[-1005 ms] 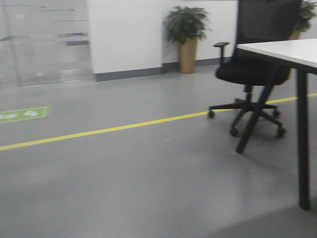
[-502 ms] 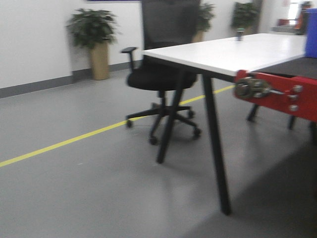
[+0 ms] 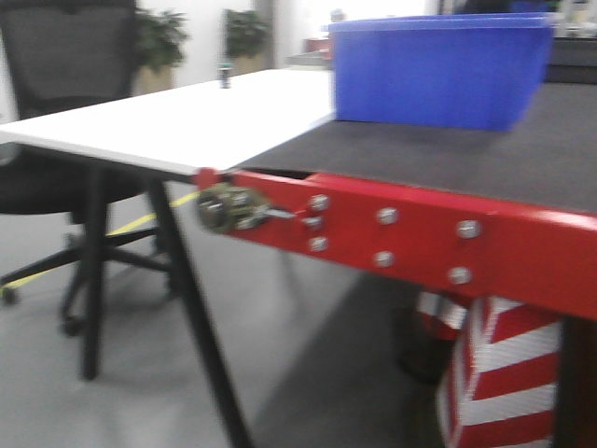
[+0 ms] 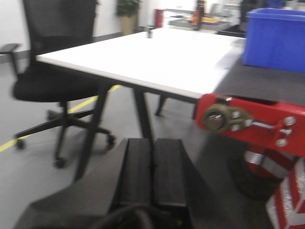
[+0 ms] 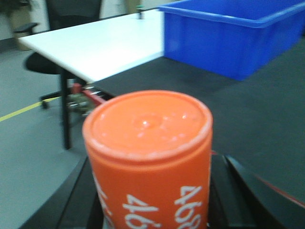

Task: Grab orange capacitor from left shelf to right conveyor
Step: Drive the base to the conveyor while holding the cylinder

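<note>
The orange capacitor (image 5: pixel 150 157), an orange cylinder with white "4680" print, sits between the black fingers (image 5: pixel 83 200) of my right gripper (image 5: pixel 150 210), which is shut on it. It is held just before the near end of the right conveyor, whose dark grey belt (image 5: pixel 228 109) lies ahead. The conveyor's red frame with silver bolts (image 3: pixel 410 233) and belt (image 3: pixel 448 149) fill the right part of the front view; its red end also shows in the left wrist view (image 4: pixel 257 124). My left gripper (image 4: pixel 153 164) is shut and empty, level at about table height. The left shelf is out of view.
A blue plastic bin (image 3: pixel 434 70) stands on the belt at the far side. A white table (image 3: pixel 177 117) with black legs adjoins the conveyor's left end, with a black office chair (image 3: pixel 56 140) behind it. A red-and-white striped post (image 3: pixel 499 373) stands under the conveyor.
The front view has swung right: from bare floor and chair, past the white table, to the conveyor's red frame and blue bin on the right.
</note>
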